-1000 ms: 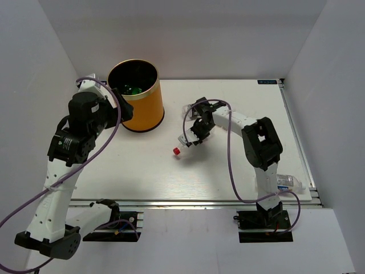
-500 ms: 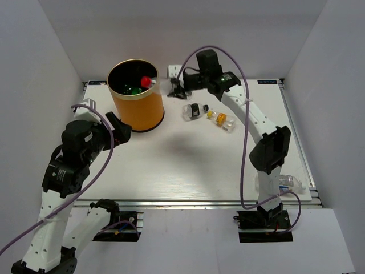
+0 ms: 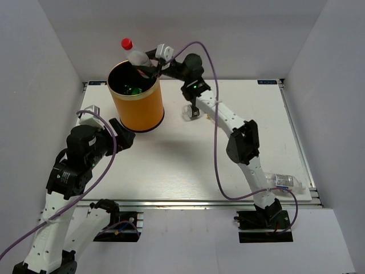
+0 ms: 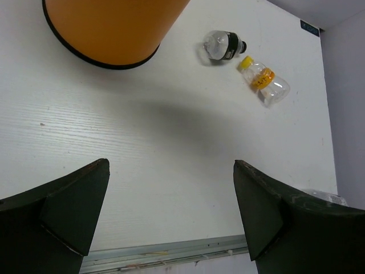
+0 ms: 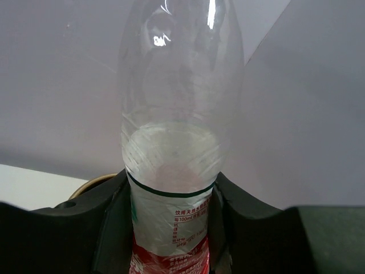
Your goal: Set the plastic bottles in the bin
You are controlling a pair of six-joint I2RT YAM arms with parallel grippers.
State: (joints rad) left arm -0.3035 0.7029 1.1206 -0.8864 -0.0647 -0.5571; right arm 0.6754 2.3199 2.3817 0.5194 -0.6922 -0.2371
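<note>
Since a half second ago, the right arm has swung further left and tipped its load cap-up: the clear plastic bottle with a red cap and red label [image 3: 136, 56] now hangs tilted above the far rim of the tall orange cylindrical bin [image 3: 138, 105]. The right gripper [image 3: 148, 68] clamps it around the label. A green bottle [image 3: 133, 89] lies inside the bin. The left gripper [image 4: 170, 166], spread wide and empty, hovers near the bin's base. A black-labelled clear bottle [image 4: 222, 45] and a yellow-capped clear bottle [image 4: 263, 80] lie on the white table [image 4: 171, 131].
</note>
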